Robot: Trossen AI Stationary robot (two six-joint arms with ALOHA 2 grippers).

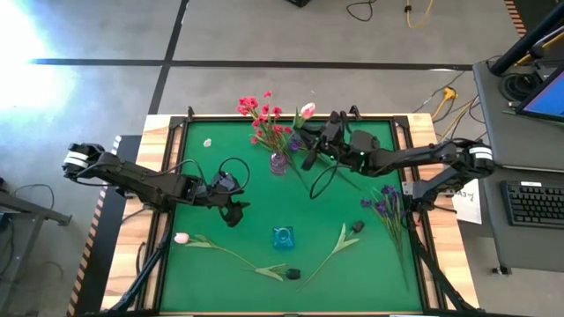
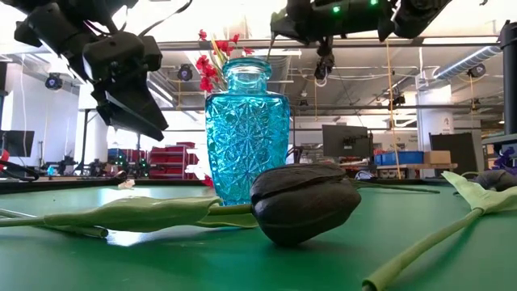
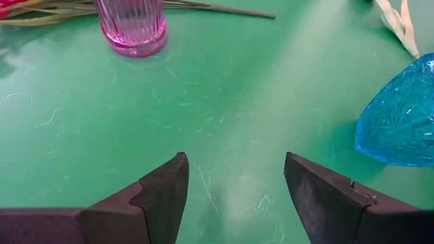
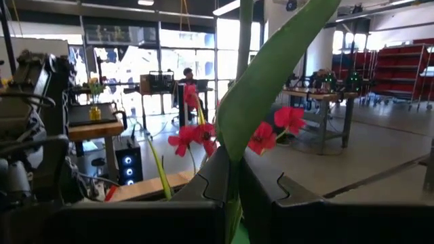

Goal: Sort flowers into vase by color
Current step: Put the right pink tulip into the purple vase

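Flowers are spread over the green table (image 1: 203, 176). Red blooms (image 1: 260, 110) already stand in the pink vase (image 1: 278, 162) at the far middle. A blue vase (image 1: 283, 236) stands empty at the near middle. A pale pink tulip (image 1: 182, 238) lies near-left, a dark tulip (image 1: 358, 226) near-right with another dark bud (image 1: 293, 274) in front of the blue vase, and a purple spray (image 1: 385, 204) lies at the right edge.

My right gripper (image 1: 328, 132) is pinched tight on a green stem (image 4: 243, 61) with a broad leaf, held upright just beside the pink vase; the pink bud (image 1: 307, 110) above it looks like this stem's head. My left gripper (image 3: 234, 193) hangs over bare table between the two vases, fingers (image 3: 166, 190) spread wide, holding nothing.

These are artificial stems, so I judge them light, thin and springy, likely to bend and swing if taken near one end. The heads would crush or shed under a squeeze. Mid-stem, clear of the leaf, is where I would take hold; the leaf is slick and would let the stem twist. Lying flat on the cloth, a stem leaves little for my fingers to get under. The glass vases look tippable, so a stem should go in straight down.
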